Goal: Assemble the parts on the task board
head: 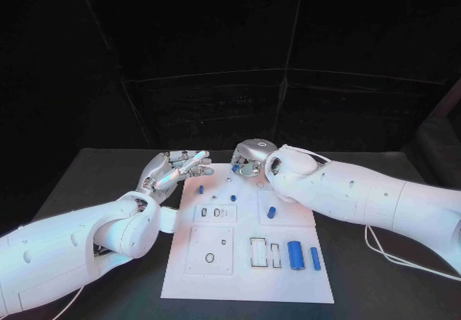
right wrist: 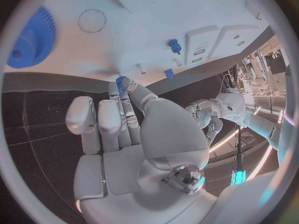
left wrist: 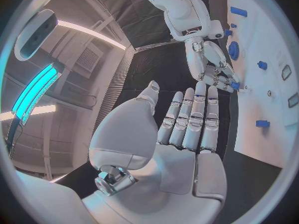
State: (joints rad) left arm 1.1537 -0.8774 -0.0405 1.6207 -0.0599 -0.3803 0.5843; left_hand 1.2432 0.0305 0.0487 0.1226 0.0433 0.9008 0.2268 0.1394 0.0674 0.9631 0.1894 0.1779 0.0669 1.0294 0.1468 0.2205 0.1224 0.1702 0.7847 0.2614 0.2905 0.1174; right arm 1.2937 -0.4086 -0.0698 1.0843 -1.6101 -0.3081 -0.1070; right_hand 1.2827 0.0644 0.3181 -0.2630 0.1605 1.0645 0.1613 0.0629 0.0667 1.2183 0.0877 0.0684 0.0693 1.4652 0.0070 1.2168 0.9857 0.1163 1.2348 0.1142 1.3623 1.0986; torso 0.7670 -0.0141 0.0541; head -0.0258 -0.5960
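Observation:
The white task board (head: 248, 283) lies in the middle of the black table. My right hand (head: 252, 160) hovers over the board's far edge, fingers pointing down. It pinches a small blue part (right wrist: 120, 81) between thumb and fingertip, close above the board; the same part (left wrist: 234, 85) shows at its fingertips in the left wrist view. A blue gear (right wrist: 31, 40) lies on the board close by. My left hand (head: 178, 170) stands open by the board's far left corner, fingers straight and apart, holding nothing. Two long blue cylinders (head: 295, 255) lie at the board's near right.
Small blue pieces (head: 201, 189) (head: 234, 197) (head: 271, 213) are scattered over the board's far half. Recessed slots (head: 259, 252) and a square plate with a hole (head: 210, 257) occupy the near half. A cable (head: 404, 263) runs on the table to the right.

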